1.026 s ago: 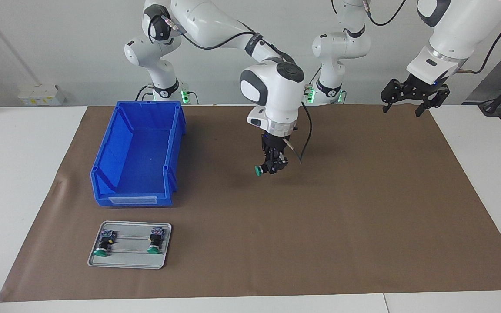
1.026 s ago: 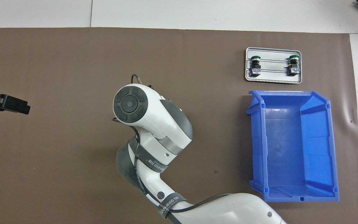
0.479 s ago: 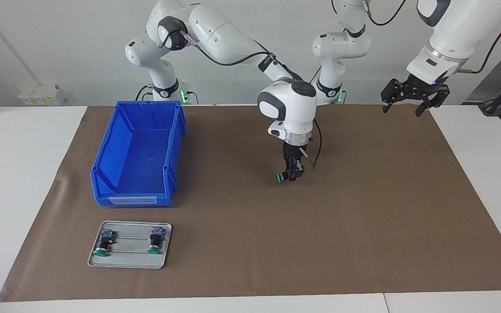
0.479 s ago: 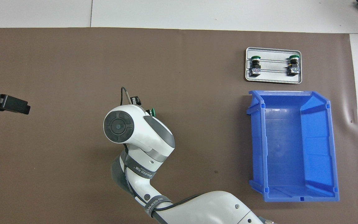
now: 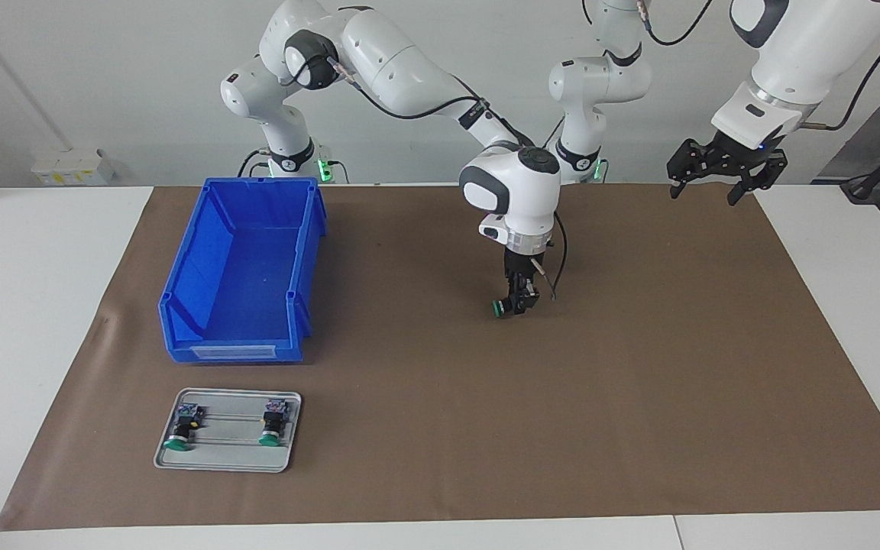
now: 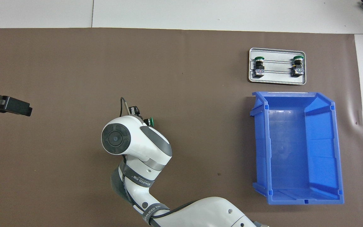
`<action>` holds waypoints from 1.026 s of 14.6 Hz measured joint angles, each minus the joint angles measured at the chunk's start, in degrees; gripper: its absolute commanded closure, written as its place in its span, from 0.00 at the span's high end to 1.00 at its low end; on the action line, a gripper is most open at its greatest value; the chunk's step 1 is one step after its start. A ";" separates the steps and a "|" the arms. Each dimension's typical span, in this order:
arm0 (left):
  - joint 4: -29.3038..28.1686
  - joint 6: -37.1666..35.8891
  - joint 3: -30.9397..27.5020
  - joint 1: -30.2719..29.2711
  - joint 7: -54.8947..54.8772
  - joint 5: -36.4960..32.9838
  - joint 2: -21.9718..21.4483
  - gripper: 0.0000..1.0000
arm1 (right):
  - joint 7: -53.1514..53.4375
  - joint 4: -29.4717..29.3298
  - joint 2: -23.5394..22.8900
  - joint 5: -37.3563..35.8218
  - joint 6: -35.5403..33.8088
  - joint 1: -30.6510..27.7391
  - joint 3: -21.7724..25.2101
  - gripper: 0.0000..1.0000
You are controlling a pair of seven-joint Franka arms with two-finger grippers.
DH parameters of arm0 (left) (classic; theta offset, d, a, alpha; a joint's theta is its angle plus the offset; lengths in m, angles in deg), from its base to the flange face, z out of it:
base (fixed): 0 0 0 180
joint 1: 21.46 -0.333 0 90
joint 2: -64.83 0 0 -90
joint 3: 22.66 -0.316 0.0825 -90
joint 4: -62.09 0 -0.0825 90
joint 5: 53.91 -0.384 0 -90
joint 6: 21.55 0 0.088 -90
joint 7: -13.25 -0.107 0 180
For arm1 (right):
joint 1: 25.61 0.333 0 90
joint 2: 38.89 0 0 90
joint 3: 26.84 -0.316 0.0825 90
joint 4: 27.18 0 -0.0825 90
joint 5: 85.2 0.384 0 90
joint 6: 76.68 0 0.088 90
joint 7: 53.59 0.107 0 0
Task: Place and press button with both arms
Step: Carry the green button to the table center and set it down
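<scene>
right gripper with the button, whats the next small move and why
Probably lower it the last bit and set the button on the brown mat. The right gripper is shut on it low over the mat's middle, cap sideways. The left gripper waits open, raised at its own end.

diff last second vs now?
The right claw, shut on a green-capped button throughout, carried it lower over the brown mat and toward the left arm's end, away from the blue bin. Nothing was grasped or released. The left claw stayed raised and open over the mat's edge; the bin and the tray with two buttons did not move.
</scene>
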 measured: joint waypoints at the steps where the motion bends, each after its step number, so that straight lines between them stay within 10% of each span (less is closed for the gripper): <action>1: -0.02 0.35 0.03 0.00 -0.24 0.00 0.00 1.00 | 0.03 0.11 -0.02 -0.01 0.43 0.00 0.04 1.00; 9: -4.67 5.20 0.71 0.13 -17.29 0.20 -1.21 0.97 | -5.20 0.21 2.84 -6.86 -0.29 0.09 0.50 1.00; 15: -12.02 15.91 1.48 4.57 -36.00 2.57 -1.97 0.95 | -35.00 10.41 18.34 -6.85 -1.39 -10.99 0.93 1.00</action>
